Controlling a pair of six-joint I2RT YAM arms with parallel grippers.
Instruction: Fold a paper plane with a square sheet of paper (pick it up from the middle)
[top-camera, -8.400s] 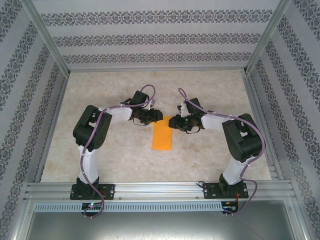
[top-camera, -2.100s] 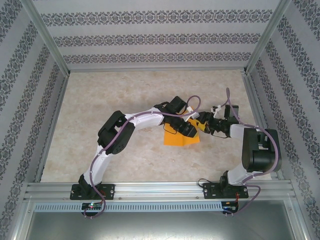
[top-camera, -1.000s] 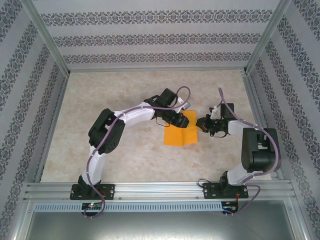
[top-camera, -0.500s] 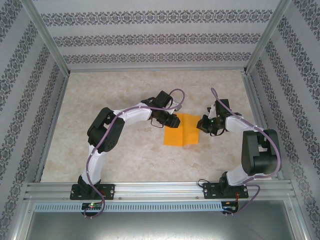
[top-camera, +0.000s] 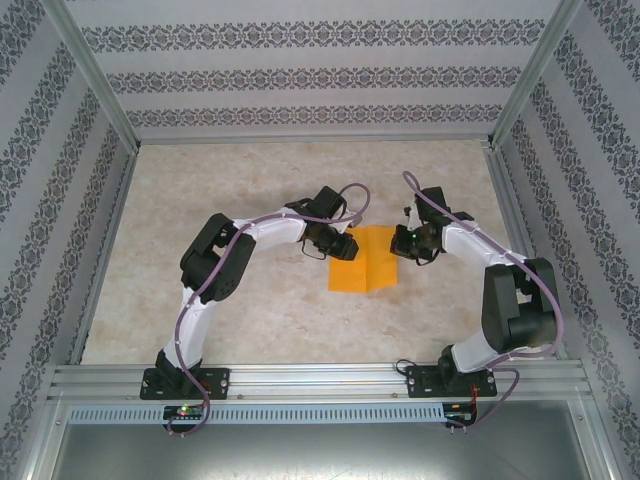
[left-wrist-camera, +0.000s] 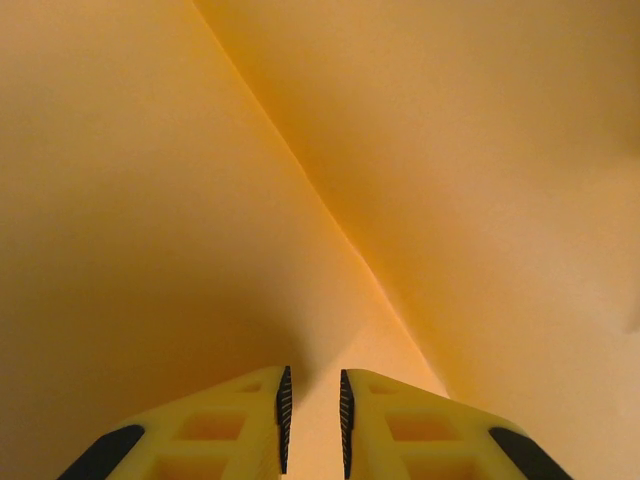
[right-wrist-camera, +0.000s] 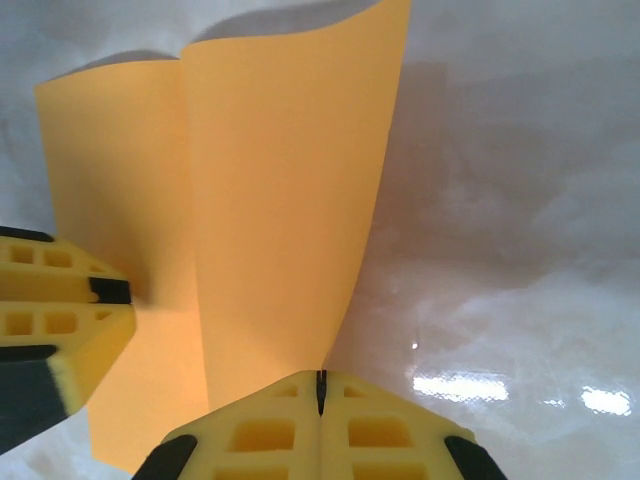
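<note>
The square sheet of paper (top-camera: 365, 265), earlier a narrow strip, is lying unfolded on the tabletop (top-camera: 250, 320) (crease running near-to-far between its 2 halves). The right hand (right-wrist-camera: 320, 376), jaws shut, is seemingly pinching the right edge; the left hand (left-wrist-camera: 312, 375) is hovering barely open over the left half.

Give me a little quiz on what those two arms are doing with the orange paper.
1. True or false: the square sheet of paper is already folded into a pointed plane.
2. Pick one: the right gripper has its jaws A) wide apart, B) pressed together.
3. In the left wrist view, what straight line runs across the sheet?

Key
1. False: it lies opened out on the table.
2. B.
3. A crease.
</note>
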